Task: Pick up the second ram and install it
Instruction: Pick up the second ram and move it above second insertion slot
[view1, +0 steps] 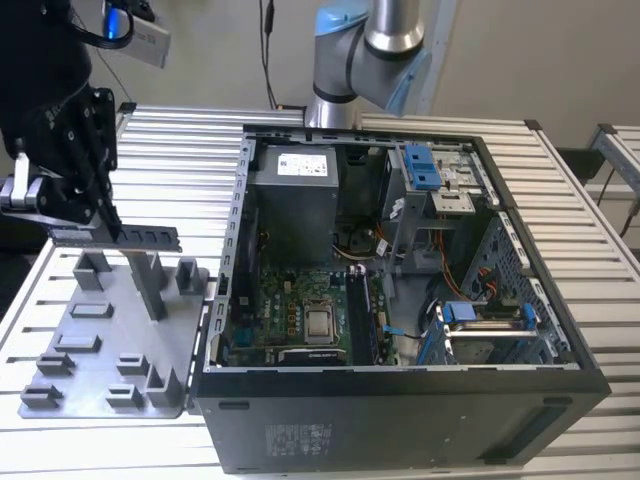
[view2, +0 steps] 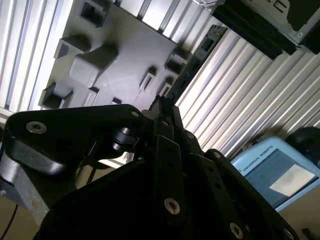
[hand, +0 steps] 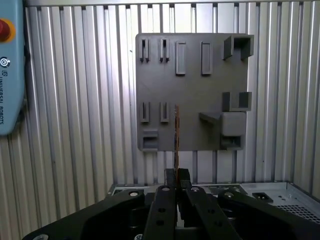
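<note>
End effector (view1: 106, 226): black, with linked metal fingers (hand: 170, 180) closed on the ram.
Ram (view1: 135, 238): thin dark board, held level on its long edge. It is just above the tray's posts, and most of it reaches out past the fingertips.
Tray (view1: 90, 345): matte grey plastic with slots and upright posts, beside the case.
Counter (view1: 560, 170): ribbed aluminium slats.
Case (view1: 400, 425): black computer box, open on top, with a green board inside.
Writing: white printed label (view1: 303, 163) on the grey power supply.
</note>
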